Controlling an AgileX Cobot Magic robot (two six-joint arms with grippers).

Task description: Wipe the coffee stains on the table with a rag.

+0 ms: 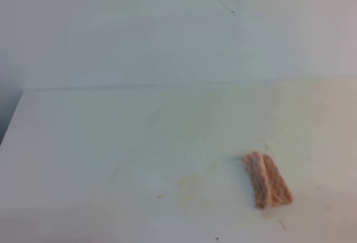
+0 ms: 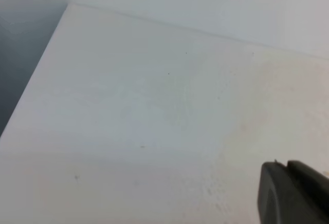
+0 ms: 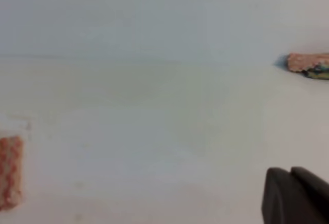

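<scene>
folded pink-and-white textured rag [image 1: 266,180] lies on white table [image 1: 111,137] beside faint tan coffee stains [image 1: 189,186]; both dark grippers cropped at frame corners, finger positions unreadable.

Plain white wall [image 1: 167,31] — soft, even light

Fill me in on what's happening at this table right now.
Nothing is being handled yet. The rag lies folded on the white table, untouched, with the larger coffee stain just to its left and a fainter spot beyond. Neither arm appears in the overhead view; each wrist camera shows only a dark gripper tip over the tabletop, so wiping hasn't begun.
</scene>
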